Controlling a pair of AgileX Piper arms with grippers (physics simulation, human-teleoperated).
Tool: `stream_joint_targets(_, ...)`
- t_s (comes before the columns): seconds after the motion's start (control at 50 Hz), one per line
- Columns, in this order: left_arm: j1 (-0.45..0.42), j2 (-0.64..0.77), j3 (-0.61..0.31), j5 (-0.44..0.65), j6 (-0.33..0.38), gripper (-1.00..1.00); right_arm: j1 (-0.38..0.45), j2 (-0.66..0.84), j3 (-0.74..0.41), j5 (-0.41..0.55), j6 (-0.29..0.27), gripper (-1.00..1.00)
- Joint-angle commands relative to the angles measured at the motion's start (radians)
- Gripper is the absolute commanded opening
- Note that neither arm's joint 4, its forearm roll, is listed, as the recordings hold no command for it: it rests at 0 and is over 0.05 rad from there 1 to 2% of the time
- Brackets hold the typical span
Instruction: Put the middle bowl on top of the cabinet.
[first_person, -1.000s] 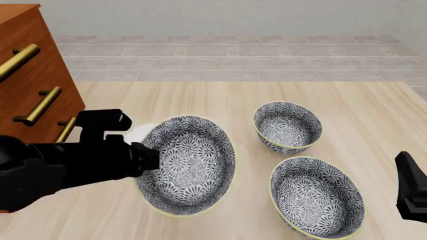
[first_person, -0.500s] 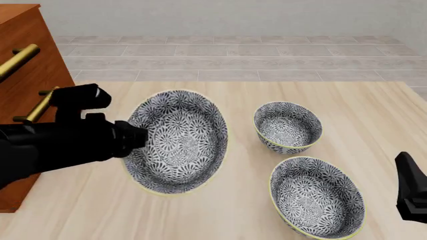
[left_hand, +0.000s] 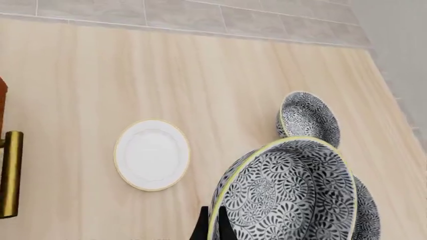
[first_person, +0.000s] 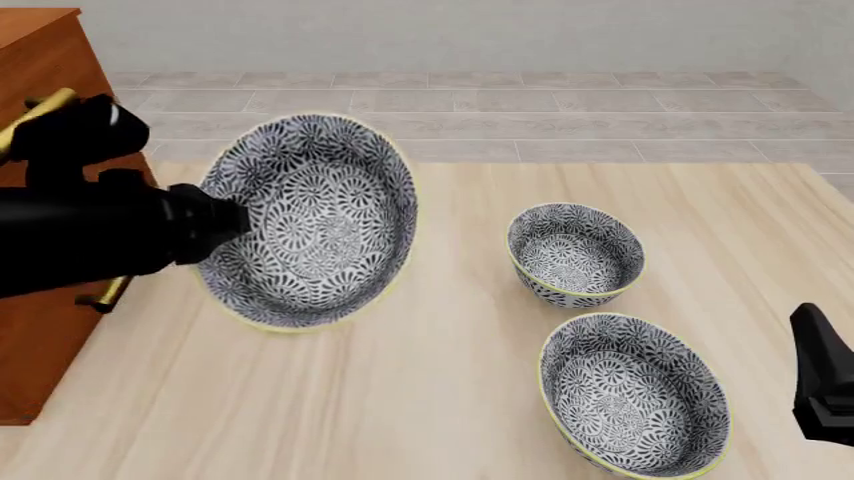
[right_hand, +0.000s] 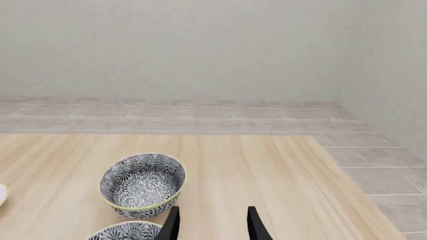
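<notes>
1. Reddish-brown cabinet (first_person: 47, 200) at front view's left edge, brass handles partly behind the left arm.
2. Pale wood table (first_person: 441, 400) carries two patterned bowls: far bowl (first_person: 575, 254) and near bowl (first_person: 635, 394), close together, right of centre.
3. Middle bowl (first_person: 307, 220) is off the table, tilted on edge, opening facing the camera, just right of the cabinet front and below its top.
4. Left gripper (left_hand: 212, 227) clamps that bowl's rim, fingers narrow, one each side of the wall.
5. Right gripper (right_hand: 210, 222) holds nothing, fingers parted moderately, low at the table's right.
6. Small white plate (left_hand: 152, 154) lies flat on the table, near a cabinet handle.
</notes>
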Motion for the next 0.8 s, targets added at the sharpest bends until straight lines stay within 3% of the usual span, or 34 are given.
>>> stream_joint_targets(0.02, 0.042, -0.037, -0.036, 0.062, -0.024, -1.00, 0.000, 0.003, 0.000, -0.002, -0.001, 1.00)
stream_joint_targets(0.38, 0.106, -0.102, -0.120, 0.203, -0.089, -1.00, 0.003, 0.007, 0.000, -0.003, -0.004, 1.00)
stream_joint_targets(0.8, 0.210, -0.023, -0.273, 0.305, -0.052, -1.00, 0.003, 0.019, 0.000, -0.012, -0.004, 1.00)
